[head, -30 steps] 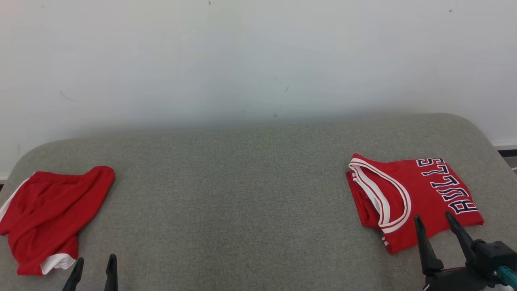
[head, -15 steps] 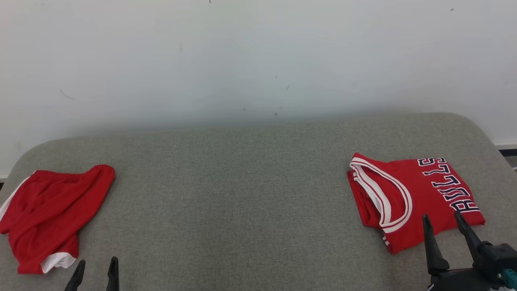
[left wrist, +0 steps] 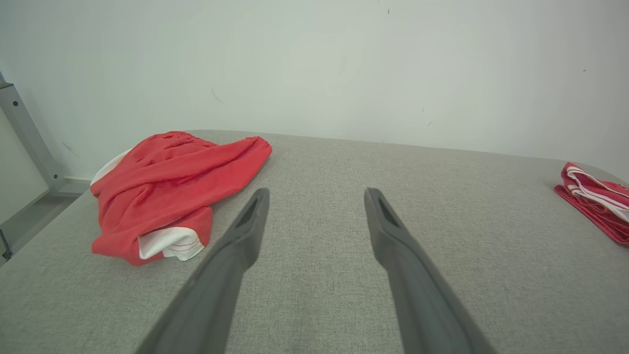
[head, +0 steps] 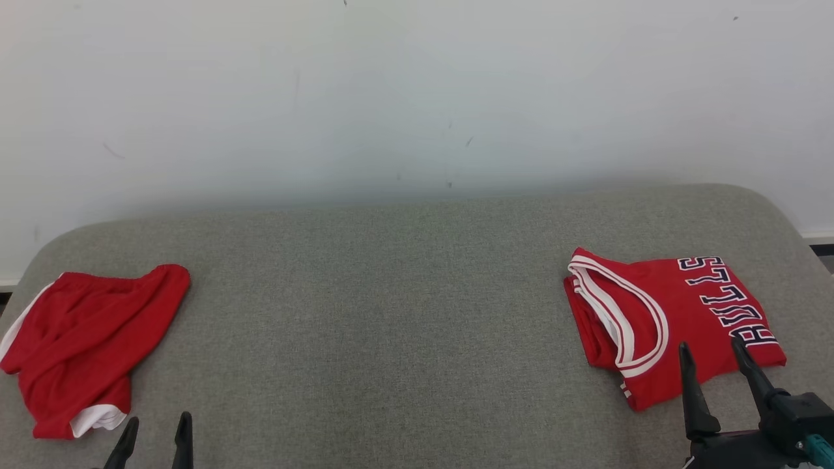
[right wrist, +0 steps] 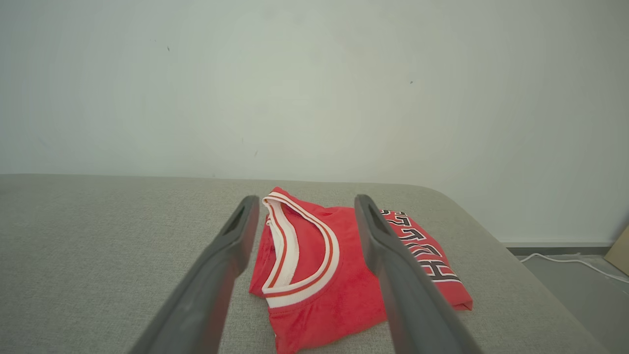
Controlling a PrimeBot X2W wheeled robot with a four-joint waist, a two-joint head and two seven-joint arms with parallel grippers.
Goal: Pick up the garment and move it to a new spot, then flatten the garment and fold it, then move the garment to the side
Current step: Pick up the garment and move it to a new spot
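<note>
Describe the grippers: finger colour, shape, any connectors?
Left gripper: two long, dark grey tapered fingers, each with a slot recess near its tip. Right gripper: same fingers on a black block body, with a teal connector at its side.

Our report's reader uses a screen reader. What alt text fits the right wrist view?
A folded red basketball jersey with white-trimmed neckline and dark lettering lies on a grey fabric surface, framed between the two open dark fingers of the right gripper. A pale wall rises behind.
</note>
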